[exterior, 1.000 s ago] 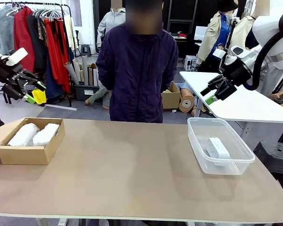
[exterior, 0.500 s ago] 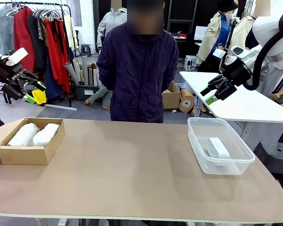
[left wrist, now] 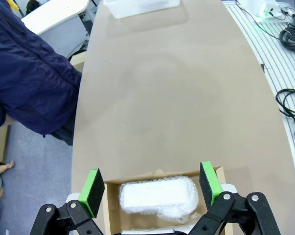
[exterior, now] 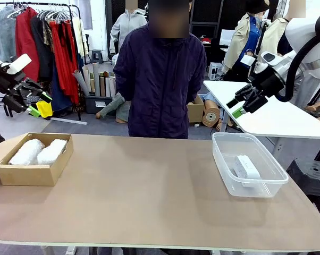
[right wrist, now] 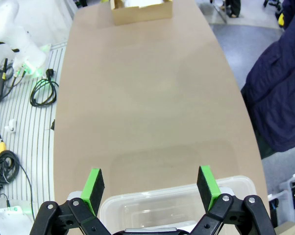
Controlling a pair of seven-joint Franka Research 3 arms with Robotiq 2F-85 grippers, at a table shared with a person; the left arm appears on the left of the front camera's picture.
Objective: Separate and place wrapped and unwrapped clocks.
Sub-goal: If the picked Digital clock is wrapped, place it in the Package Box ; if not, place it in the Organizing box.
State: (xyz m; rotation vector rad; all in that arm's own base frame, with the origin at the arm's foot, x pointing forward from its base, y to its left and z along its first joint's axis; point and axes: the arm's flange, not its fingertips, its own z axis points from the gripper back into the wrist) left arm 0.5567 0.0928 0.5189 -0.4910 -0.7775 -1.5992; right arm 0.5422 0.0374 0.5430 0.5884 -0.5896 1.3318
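Across the long tan table [exterior: 149,196], the one visible change from a second ago is the person in the dark purple jacket [exterior: 160,79], who has shifted slightly toward the right gripper's side; both arms and every object sit as before.

Directly below the left gripper [left wrist: 151,183], whose green-padded jaws stand wide apart and hold nothing, lies the shallow brown cardboard box [exterior: 35,172] with one crinkly white bubble-wrapped bundle [left wrist: 158,193] framed between the pads. From the front, that bundle [exterior: 51,151] lies touching a second bubble-wrapped bundle [exterior: 26,151] inside the box, side by side, while the left gripper [exterior: 40,94] hangs well above them.

Below the right gripper [right wrist: 150,185], also spread open and empty, sits the clear rectangular plastic tub [right wrist: 177,203]. From the front, the right gripper [exterior: 238,106] hovers above and beyond the tub [exterior: 224,159], which holds the bare smooth white block clock [exterior: 246,167] lying flat on its floor.

Nothing lies on the table between the box and the tub.
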